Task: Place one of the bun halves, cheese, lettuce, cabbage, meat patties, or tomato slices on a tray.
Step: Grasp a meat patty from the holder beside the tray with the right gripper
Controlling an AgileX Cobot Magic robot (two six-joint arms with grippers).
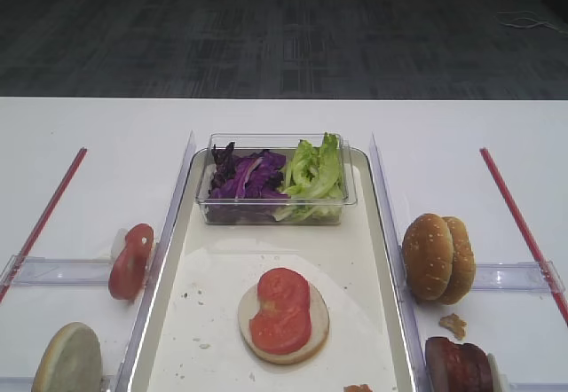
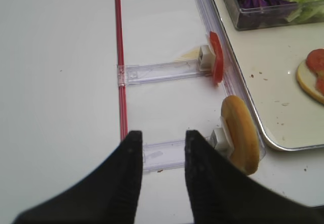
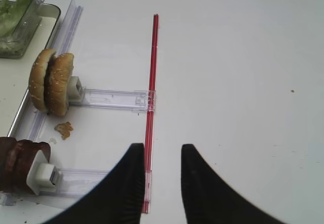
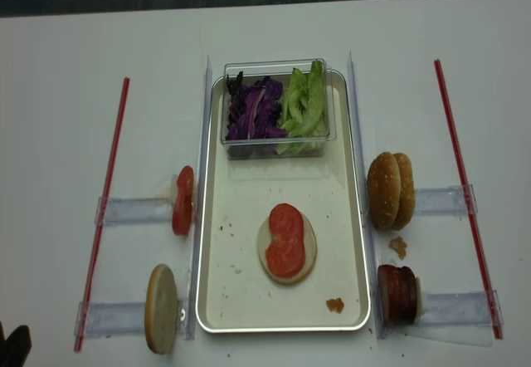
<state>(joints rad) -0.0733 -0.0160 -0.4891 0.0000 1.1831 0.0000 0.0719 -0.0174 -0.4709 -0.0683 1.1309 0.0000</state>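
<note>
White tabletop fills both overhead views, with dark carpet behind it. At its middle lies the tray (image 4: pixel 214 300), carrying one bun half (image 4: pixel 286 247) cut face up with two tomato slices (image 4: pixel 285 241) on it, so a build is under way and another layer seems due. The meat patties (image 4: pixel 397 293) stand on edge in a clear holder just right of the tray, and upright bun halves (image 4: pixel 389 190) sit in the holder beyond. To the left stand another tomato slice (image 4: pixel 183 200) and a bun half (image 4: pixel 162 308). A clear tub (image 4: pixel 274 147) at the tray's far end holds purple cabbage (image 4: pixel 251 114) beside lettuce (image 4: pixel 303 103). The right gripper (image 3: pixel 160 181) hovers over bare table near the patties, fingers narrowly parted and empty; it would need to swing left toward them. The left gripper (image 2: pixel 161 165) likewise holds nothing, fingers slightly apart.
</note>
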